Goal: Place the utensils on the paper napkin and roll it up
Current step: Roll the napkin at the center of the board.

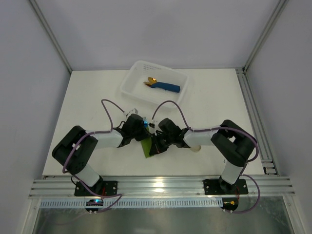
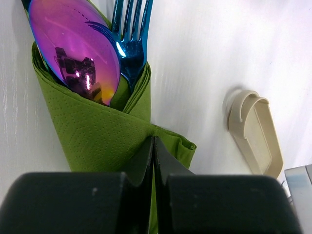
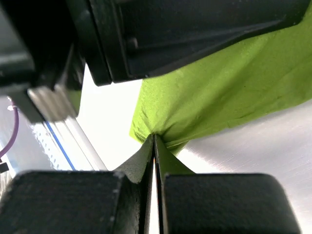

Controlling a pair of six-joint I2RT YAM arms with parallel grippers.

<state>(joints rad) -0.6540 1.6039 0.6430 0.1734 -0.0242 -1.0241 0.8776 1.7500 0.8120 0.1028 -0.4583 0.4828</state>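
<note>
Left tool & right tool crowd together at bench centre, both pinching napkin; no gap betw. them. Beige piece lies near napkin's R side. White bin blocks far centre. Far-L & far-R bench open for approach.

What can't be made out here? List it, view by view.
Left wrist: handles of the utensils, wrapped inside the paper napkin.
Top: the napkin, mostly covered by the left hand and right hand; pieces too small to count.
Right wrist: utensils entirely, blocked by the left hand and napkin.
</note>
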